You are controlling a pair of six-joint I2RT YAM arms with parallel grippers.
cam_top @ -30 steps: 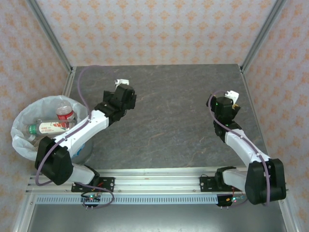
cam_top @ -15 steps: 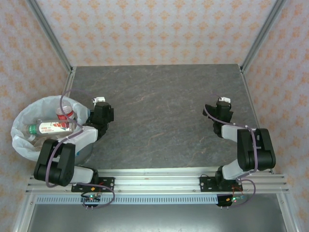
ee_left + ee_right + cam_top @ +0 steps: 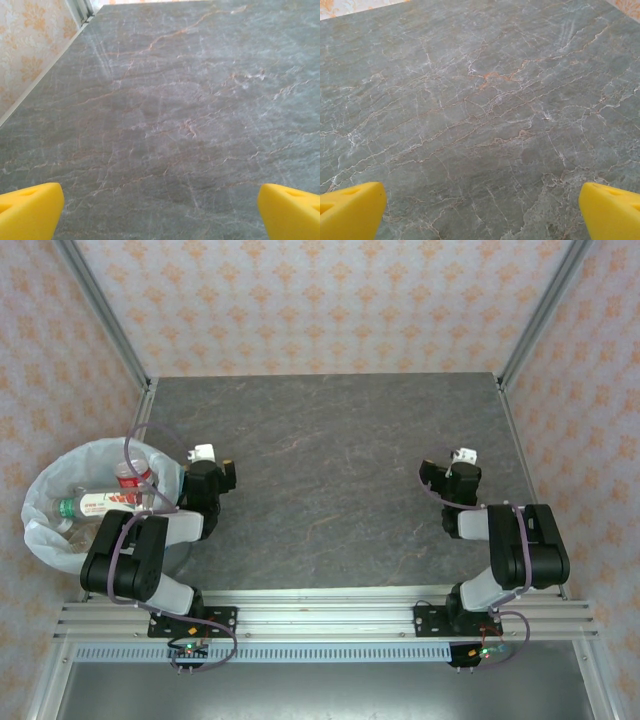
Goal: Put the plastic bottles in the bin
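Note:
The bin (image 3: 38, 532) stands off the table's left edge, round and lined with a white bag. Inside it lie plastic bottles: a clear one with a green cap and a red-and-white label (image 3: 95, 504), and one with a red label (image 3: 133, 478) behind it. My left gripper (image 3: 212, 478) hangs low over the table just right of the bin, open, with its yellow fingertips (image 3: 30, 211) wide apart over bare stone. My right gripper (image 3: 450, 474) sits low at the right side, also open, and nothing lies between its yellow fingertips (image 3: 612, 211).
The table (image 3: 330, 450) is dark grey marble with thin veins. Metal posts and patterned walls close it in at the back and sides. Both arms are folded close to their bases on the rail (image 3: 320, 625) at the near edge.
Both arms have folded back toward their bases. The left gripper moved from farther out over the left part of the table to beside the bin, and the right one drew in and lowered. Both stayed open.

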